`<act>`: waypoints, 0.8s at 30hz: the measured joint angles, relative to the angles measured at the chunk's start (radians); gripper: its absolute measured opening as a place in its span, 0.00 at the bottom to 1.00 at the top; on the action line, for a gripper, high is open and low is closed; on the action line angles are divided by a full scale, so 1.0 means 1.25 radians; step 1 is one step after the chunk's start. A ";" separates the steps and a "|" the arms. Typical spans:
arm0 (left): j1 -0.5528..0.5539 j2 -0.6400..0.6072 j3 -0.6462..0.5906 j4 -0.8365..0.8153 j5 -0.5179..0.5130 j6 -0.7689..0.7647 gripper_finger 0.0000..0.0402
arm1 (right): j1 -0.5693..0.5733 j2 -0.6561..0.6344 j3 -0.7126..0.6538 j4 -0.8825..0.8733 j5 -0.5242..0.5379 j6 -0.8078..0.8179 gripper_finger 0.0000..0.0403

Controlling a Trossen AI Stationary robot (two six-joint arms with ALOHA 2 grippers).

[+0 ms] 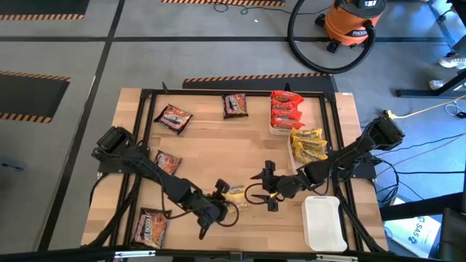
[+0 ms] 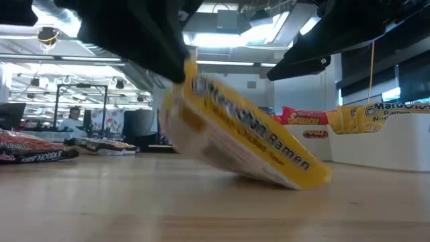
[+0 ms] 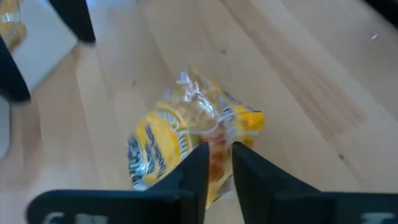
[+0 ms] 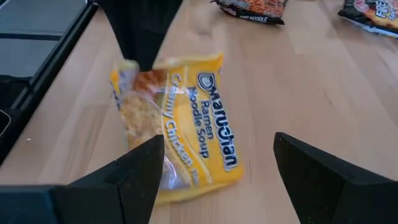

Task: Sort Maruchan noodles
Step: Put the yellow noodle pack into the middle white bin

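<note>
Packet (image 2: 243,138) of yellow Maruchan ramen sits tilted near the table's (image 1: 247,138) front middle — left gripper (image 3: 217,163) pinches its raised edge, fingers nearly together. Right gripper (image 4: 214,168) hovers just beside it, fingers apart — holding nothing.

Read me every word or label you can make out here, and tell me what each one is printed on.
"Maruchan Ramen", "Creamy Chicken Soup": yellow plastic noodle packet pinched at one end by the left gripper.
"Ramen": the same packet, low view.
"FIRE NOODLE": dark packet.
Red packets, tray-stacked yellow packets, orange vacuum: print unreadable.
</note>
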 joint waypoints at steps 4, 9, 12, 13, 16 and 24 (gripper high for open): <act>-0.017 0.000 0.000 -0.068 -0.006 -0.087 0.24 | 0.000 0.000 0.000 0.000 0.006 0.025 0.71; -0.058 -0.001 0.000 -0.163 -0.067 -0.204 0.26 | -0.007 0.028 0.000 0.014 0.012 0.057 0.71; -0.082 -0.001 0.000 -0.109 -0.095 -0.237 0.26 | -0.022 0.067 0.000 0.051 0.011 0.070 0.71; -0.089 -0.001 -0.002 -0.069 -0.101 -0.236 0.26 | -0.029 0.082 0.000 0.072 0.007 0.072 0.71; -0.097 -0.001 -0.023 0.042 -0.105 -0.198 0.26 | -0.050 0.125 0.000 0.089 -0.023 0.072 0.71; -0.040 0.000 -0.115 0.119 -0.115 -0.221 0.26 | -0.057 0.181 0.001 0.113 -0.058 0.070 0.71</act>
